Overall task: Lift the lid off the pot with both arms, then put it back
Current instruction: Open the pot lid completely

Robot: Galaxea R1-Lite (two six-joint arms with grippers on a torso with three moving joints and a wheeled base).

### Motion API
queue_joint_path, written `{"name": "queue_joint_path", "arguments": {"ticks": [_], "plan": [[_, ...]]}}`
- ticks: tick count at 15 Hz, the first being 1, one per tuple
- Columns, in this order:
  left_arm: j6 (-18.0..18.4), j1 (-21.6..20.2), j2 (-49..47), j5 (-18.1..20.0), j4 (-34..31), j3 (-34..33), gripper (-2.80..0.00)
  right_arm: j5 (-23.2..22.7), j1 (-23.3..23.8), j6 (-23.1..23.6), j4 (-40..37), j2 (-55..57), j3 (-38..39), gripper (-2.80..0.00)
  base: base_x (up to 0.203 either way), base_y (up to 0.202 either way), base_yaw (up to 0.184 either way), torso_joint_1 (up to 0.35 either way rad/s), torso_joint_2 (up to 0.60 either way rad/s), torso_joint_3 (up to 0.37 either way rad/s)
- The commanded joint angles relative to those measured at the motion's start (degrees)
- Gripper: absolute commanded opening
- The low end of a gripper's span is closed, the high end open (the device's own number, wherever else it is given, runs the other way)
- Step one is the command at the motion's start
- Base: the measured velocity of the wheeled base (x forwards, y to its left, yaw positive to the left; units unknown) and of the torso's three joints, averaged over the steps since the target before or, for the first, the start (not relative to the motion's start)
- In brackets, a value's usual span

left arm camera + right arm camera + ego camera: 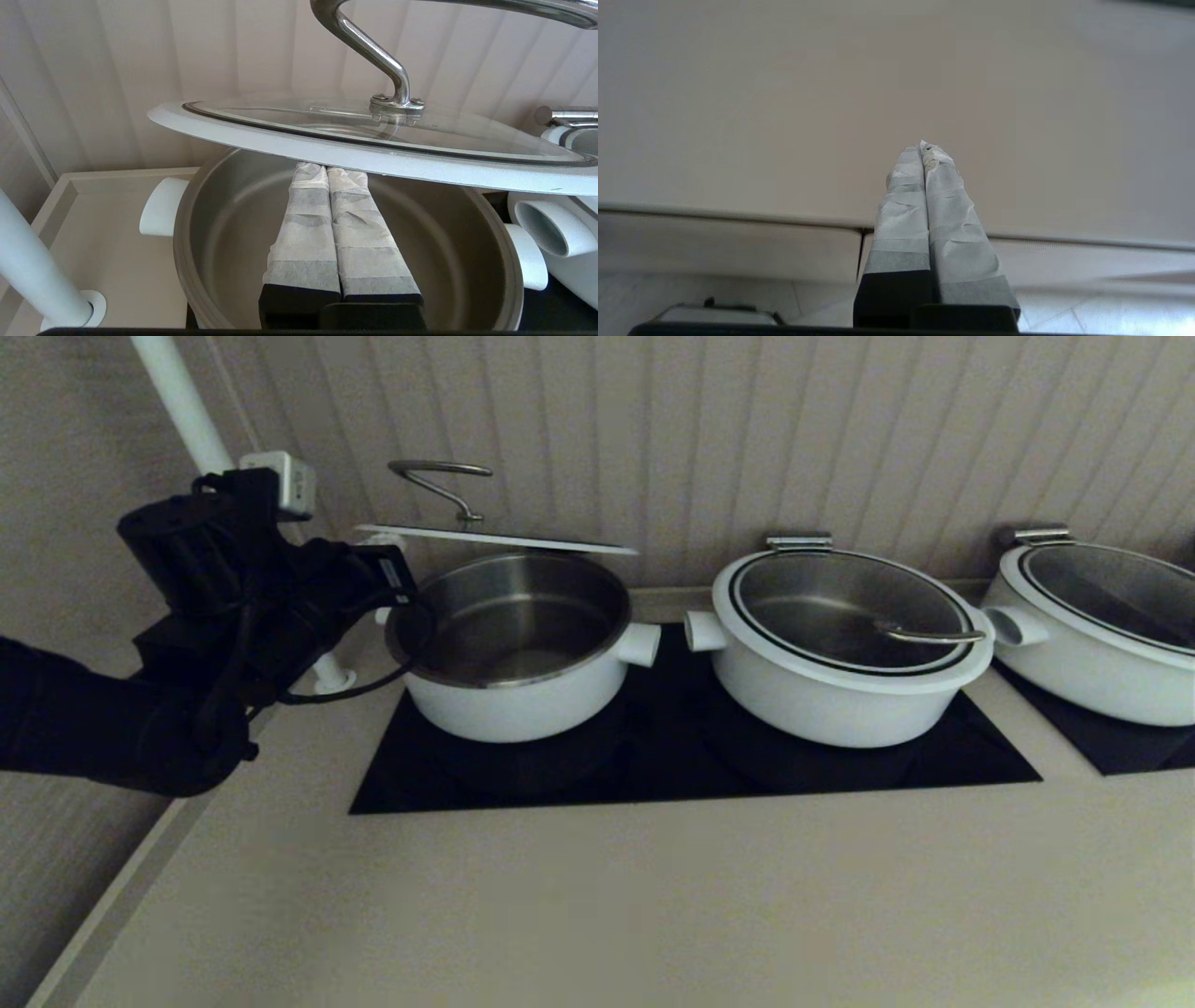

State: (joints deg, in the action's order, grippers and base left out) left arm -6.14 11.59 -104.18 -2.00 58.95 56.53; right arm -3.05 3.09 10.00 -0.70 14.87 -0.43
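Right gripper (927, 151): not in head view; its wrist view shows the taped fingers (901, 219) pressed together, nothing between them, pointing at a plain beige surface, away from the pots

Counter (597, 896): bare beige front part, black cooktop panel (672, 765) set into it toward the back edge

Left gripper (329, 170): at the back-left of the counter, reaching in over the near-left rim of the pot (518, 644). Its two wrapped fingers (308, 224) are closed against each other with no gap, tips tucked under the white rim of the lid (495, 538). Nothing clamped between them; lid appears to rest on top of the tips

Lid is off the pot, raised above it, tilted steeply with its front edge up, steel loop handle (439, 481) up. Lid hides the pot's back rim in the left wrist view

Pot sits on the left part of the cooktop, open, steel inside visible, stubby white side handle (639, 644) pointing right

Second pot (840, 644) just right of it with its lid on; third pot (1102, 625) near the back-right corner

White pole (187, 411) stands at the back-left corner, behind the left arm
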Motion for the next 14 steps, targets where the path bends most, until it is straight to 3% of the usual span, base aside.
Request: {"name": "queue_joint_path", "arguments": {"ticks": [1,5,14], "plan": [[-0.1,0.0,-0.8,0.0,0.4,0.6,-2.80,0.0,-3.1,-0.1,0.5,-0.4,0.3,-2.80,0.000,0.000,0.000,0.000,0.00,0.000],[0.0,0.0,-0.7,0.0,0.4,0.9,-2.80,0.2,-4.4,-3.5,0.7,-2.1,0.4,-2.80,0.000,0.000,0.000,0.000,0.00,0.000],[0.0,0.0,-0.8,-0.1,0.4,2.5,-2.80,0.2,-3.3,-3.5,0.7,-8.8,0.4,-2.80,0.000,0.000,0.000,0.000,0.00,0.000]]}}
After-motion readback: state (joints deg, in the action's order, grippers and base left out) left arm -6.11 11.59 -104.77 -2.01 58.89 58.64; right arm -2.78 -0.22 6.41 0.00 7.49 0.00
